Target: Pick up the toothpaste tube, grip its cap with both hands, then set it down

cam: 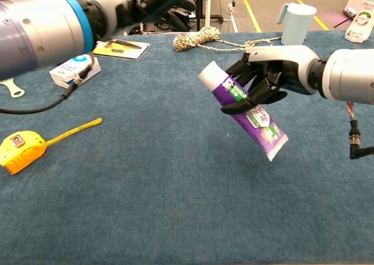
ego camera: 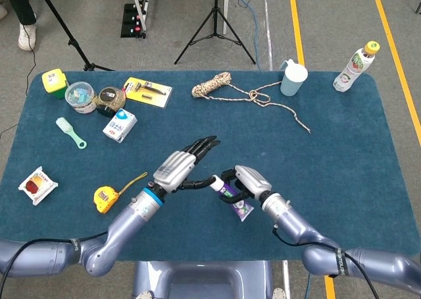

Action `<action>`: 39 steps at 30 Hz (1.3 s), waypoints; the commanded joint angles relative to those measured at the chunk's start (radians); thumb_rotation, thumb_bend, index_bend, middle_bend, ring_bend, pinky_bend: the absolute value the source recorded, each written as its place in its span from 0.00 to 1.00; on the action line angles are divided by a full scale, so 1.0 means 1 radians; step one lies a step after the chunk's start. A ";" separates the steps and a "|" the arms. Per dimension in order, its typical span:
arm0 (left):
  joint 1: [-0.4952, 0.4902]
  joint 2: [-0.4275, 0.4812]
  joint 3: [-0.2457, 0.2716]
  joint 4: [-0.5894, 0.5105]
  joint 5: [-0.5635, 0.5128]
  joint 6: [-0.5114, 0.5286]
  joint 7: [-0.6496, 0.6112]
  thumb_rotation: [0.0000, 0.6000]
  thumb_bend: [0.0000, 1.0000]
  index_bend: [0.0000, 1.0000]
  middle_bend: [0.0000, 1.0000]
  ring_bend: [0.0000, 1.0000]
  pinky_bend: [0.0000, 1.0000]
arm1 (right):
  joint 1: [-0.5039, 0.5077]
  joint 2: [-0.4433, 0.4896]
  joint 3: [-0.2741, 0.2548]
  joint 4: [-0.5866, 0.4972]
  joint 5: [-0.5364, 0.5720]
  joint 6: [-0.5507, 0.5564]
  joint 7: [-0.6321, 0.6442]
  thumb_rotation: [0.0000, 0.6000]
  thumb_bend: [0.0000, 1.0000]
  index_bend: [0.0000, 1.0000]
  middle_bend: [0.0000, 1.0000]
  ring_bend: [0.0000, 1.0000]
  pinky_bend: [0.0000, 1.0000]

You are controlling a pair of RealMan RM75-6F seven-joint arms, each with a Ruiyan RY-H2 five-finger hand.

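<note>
While the right robot hand (cam: 263,84) is clamping the purple-and-white plastic toothpaste tube (cam: 248,110) tilted above the desk (cam: 175,206) near its front edge, cap pointing left, the left robot hand (ego camera: 176,169) is hovering beside the cap, fingers spread and holding nothing, probably so one hand can lower it alone.

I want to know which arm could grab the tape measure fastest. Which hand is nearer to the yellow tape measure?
Left. The left hand hovers open just right of the tape measure, above the table. The right hand is farther right, holding the toothpaste tube.
</note>
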 commanded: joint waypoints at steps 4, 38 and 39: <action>0.044 0.092 0.013 -0.045 0.038 0.030 0.000 0.00 0.06 0.00 0.00 0.00 0.14 | 0.020 -0.038 -0.060 0.069 0.016 0.077 -0.198 1.00 0.35 0.63 0.76 0.89 0.87; 0.291 0.342 0.189 -0.140 0.121 0.307 0.286 0.42 0.10 0.33 0.23 0.17 0.28 | -0.212 0.088 -0.077 0.087 -0.153 0.505 -0.204 0.81 0.35 0.53 0.54 0.60 0.58; 0.304 0.352 0.196 -0.143 0.125 0.320 0.288 0.45 0.11 0.34 0.23 0.18 0.30 | -0.226 0.095 -0.080 0.092 -0.162 0.518 -0.197 0.86 0.35 0.57 0.55 0.61 0.59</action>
